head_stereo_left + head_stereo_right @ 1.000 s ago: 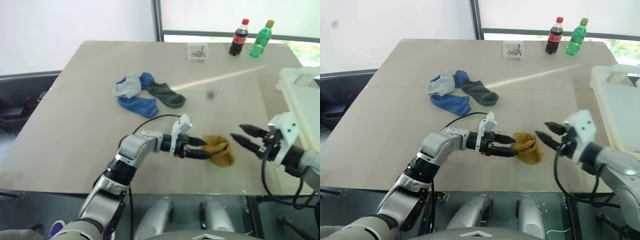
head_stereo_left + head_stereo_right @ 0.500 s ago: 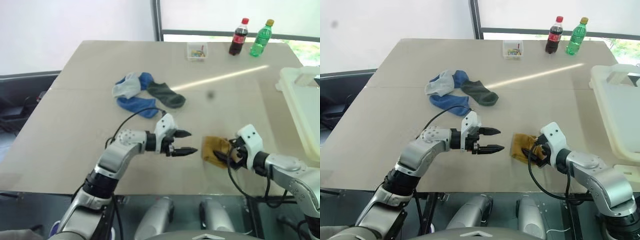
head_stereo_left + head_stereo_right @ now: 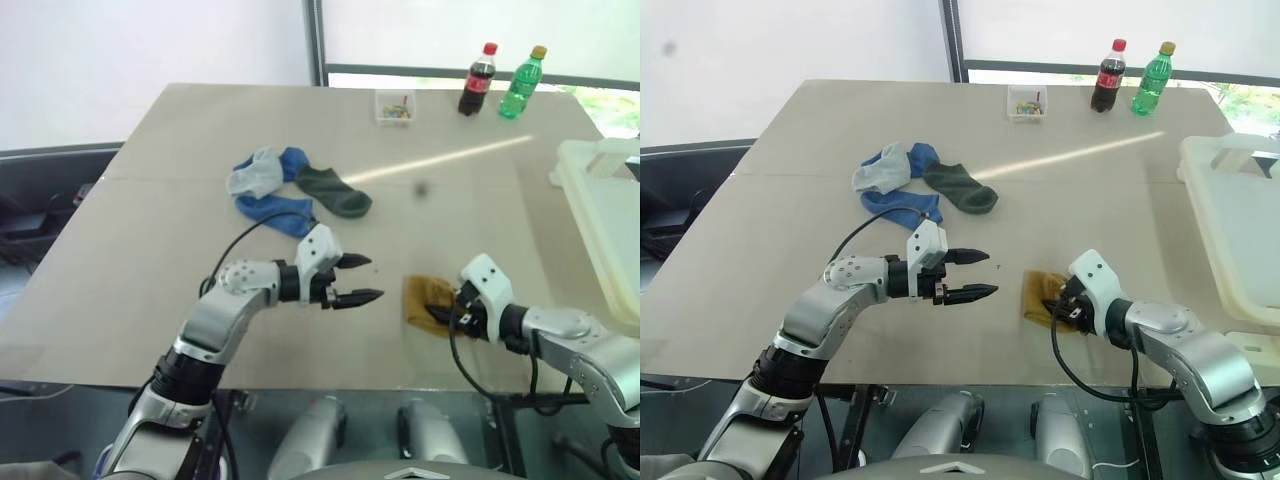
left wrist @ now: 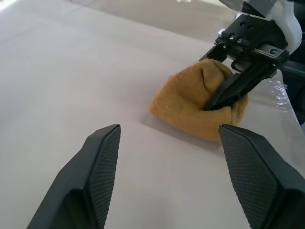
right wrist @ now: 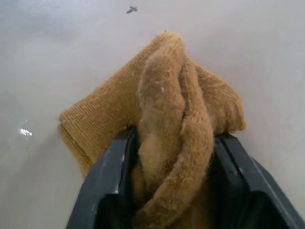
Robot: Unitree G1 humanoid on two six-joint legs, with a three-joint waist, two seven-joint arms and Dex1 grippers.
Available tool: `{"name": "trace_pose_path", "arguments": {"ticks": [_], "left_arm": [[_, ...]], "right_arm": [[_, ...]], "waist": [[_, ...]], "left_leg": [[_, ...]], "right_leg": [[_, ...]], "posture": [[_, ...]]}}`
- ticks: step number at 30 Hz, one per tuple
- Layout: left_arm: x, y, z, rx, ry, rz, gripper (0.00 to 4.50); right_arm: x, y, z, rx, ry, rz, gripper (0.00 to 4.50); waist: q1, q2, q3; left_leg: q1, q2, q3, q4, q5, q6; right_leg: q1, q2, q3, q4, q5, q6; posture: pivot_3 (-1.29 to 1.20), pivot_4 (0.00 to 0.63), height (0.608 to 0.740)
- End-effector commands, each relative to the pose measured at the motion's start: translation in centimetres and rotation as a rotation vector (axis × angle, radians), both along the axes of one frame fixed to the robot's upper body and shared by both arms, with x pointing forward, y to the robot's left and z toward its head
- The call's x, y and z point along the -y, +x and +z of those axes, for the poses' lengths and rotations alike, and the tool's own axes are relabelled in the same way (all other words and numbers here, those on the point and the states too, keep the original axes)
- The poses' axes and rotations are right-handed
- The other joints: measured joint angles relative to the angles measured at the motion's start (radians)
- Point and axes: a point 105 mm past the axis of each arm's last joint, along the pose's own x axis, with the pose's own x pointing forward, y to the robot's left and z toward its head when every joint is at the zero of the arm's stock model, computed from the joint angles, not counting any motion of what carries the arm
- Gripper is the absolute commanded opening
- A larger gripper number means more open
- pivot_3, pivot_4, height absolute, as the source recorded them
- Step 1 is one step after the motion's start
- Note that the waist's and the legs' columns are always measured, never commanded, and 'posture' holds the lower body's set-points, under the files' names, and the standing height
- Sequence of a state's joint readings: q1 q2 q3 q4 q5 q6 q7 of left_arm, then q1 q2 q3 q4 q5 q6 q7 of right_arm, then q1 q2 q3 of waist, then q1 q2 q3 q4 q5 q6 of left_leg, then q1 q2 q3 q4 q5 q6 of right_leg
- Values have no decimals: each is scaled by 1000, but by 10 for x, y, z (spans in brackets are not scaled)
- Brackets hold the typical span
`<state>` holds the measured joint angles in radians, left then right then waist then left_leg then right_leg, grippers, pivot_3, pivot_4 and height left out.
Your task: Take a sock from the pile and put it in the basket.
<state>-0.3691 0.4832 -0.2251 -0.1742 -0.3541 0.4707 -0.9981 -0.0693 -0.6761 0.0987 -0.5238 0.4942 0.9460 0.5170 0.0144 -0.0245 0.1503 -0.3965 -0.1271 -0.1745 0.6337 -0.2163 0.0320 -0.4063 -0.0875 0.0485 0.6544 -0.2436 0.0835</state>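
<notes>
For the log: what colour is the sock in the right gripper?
Mustard yellow sock, pinched in the right gripper; clearest in the right wrist view.

A sock (image 3: 428, 303) lies on the table (image 3: 150, 240) between the left gripper (image 3: 366, 279) and right gripper (image 3: 447, 314). The pile (image 3: 290, 190) sits behind, the basket (image 3: 605, 215) at right, two bottles (image 3: 500, 80) and a small box (image 3: 396, 104) at the far edge.

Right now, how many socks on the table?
5 visible: one grey, two blue and one dark green sock in the pile, plus a mustard sock in the right gripper. The pile may hide more.
</notes>
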Motion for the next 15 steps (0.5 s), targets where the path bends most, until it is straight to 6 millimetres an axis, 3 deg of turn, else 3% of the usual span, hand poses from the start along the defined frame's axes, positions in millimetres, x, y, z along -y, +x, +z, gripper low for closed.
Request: {"name": "trace_pose_path", "arguments": {"ticks": [1,2,3,7,15], "left_arm": [[8,-7,15,61,-50,-32,3456],[10,-7,16,60,-59,-30,3456],[11,-6,18,62,-68,-27,3456],[18,0,23,67,-117,-8,3456],[44,20,37,102,-215,52,3456]], "right_arm": [[9,0,-20,-140,97,-92,2093],[10,9,-6,-95,179,-128,1676],[13,19,9,-44,250,-168,1569],[35,45,51,99,395,-291,47],[91,83,142,375,584,-473,9]], "waist": [[0,-1,0],[0,-1,0],[-1,0,0],[-1,7,5],[-1,8,6]], "left_leg": [[0,0,0,0,0,0],[0,0,0,0,0,0],[0,1,0,0,0,0],[-1,1,3,1,0,0],[-5,-1,3,0,0,0]], "right_leg": [[0,0,0,-1,0,0],[1,0,0,-1,0,0],[1,0,0,-1,0,0],[-1,0,3,1,0,0],[-5,1,3,3,1,0]], "posture": [[0,150,739],[0,150,739],[0,150,739],[0,150,739],[0,150,739]]}}
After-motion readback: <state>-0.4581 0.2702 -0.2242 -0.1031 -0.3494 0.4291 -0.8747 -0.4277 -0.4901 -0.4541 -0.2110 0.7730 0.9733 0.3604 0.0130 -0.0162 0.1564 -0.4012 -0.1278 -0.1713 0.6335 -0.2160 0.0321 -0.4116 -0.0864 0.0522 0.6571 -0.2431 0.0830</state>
